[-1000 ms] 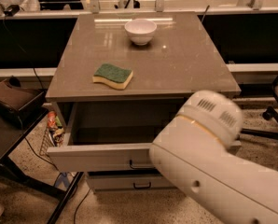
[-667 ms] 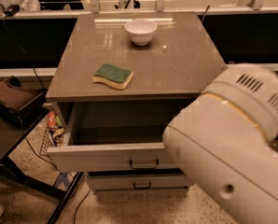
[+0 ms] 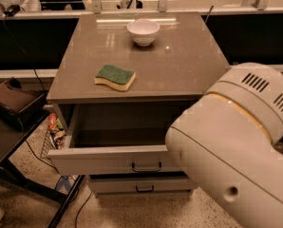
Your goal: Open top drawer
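The top drawer [image 3: 108, 159] of the grey cabinet stands pulled out, its front well forward of the cabinet body. Its small black bar handle [image 3: 146, 167] sits at the centre of the front, and the plain grey interior [image 3: 122, 127] shows behind it. My gripper is out of view. Only my arm's big white casing [image 3: 236, 146] shows, filling the lower right and covering the right end of the drawer front.
A closed lower drawer [image 3: 132, 184] with a black handle sits under the open one. On the cabinet top [image 3: 189, 65] lie a green-and-yellow sponge [image 3: 115, 77] and a white bowl [image 3: 143, 31]. A dark side table [image 3: 8, 127] stands at left, and a wire rack with packets [image 3: 53, 132] is beside the cabinet.
My arm's white casing has moved up and to the right, uncovering the drawer handle. The drawer stays pulled out the same amount.
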Tool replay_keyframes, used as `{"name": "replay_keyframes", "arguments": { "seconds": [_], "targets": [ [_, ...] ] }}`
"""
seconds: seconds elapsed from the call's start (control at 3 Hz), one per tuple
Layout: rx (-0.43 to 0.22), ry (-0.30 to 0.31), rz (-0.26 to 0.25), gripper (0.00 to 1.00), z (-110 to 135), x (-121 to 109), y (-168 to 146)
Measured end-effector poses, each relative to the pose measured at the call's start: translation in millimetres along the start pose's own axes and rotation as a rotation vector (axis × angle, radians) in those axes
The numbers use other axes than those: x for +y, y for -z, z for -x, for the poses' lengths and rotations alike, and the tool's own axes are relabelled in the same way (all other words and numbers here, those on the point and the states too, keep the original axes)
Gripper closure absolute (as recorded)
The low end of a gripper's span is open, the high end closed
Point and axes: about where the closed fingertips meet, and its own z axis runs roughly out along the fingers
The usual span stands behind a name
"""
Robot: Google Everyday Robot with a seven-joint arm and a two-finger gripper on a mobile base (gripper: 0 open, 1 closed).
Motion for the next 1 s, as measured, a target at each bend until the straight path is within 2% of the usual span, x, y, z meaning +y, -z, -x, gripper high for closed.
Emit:
{"name": "replay_keyframes", "arguments": {
  "seconds": [0.33,0.67,1.0],
  "targets": [
    [-0.031,-0.002,0.021,1.0,4.7,-5.7,-20.6],
    [-0.127,-0.034,0.098,1.0,12.4,-28.2,-96.3],
    [-0.168,-0.059,0.146,1.0,12.2,-35.6,-136.9]
  ]
}}
